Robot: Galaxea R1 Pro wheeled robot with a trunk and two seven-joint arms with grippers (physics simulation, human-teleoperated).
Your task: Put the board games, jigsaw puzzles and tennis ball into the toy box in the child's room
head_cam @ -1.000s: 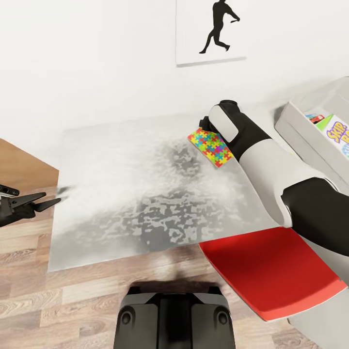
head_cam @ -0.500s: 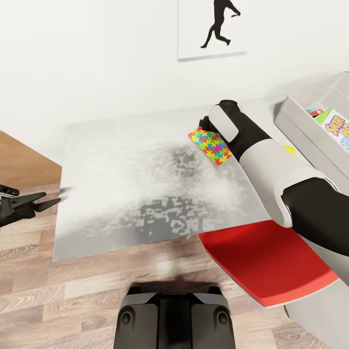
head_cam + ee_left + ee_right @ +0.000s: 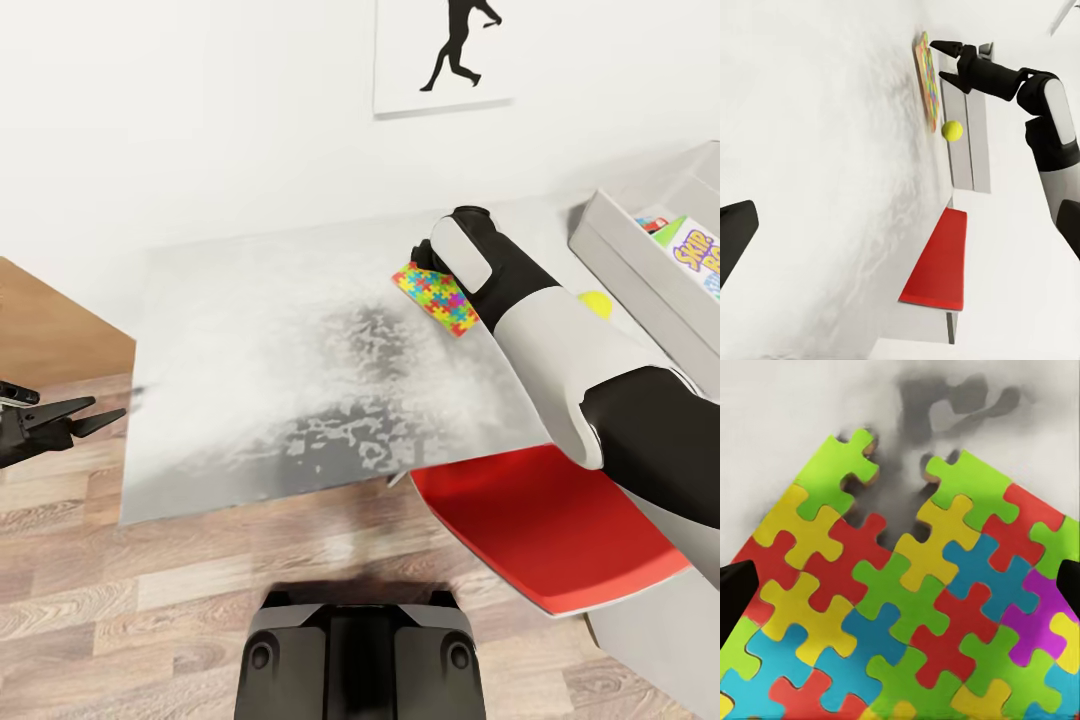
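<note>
Camera shifted, mosaic jigsaw puzzle (image 3: 437, 298) flat, right pincer (image 3: 947, 60) spread above

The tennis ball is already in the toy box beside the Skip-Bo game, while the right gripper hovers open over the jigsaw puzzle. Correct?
No: the tennis ball lies on the table, outside the toy box, per the head view. The rest stands: Skip-Bo game inside, right gripper over the jigsaw puzzle.
</note>
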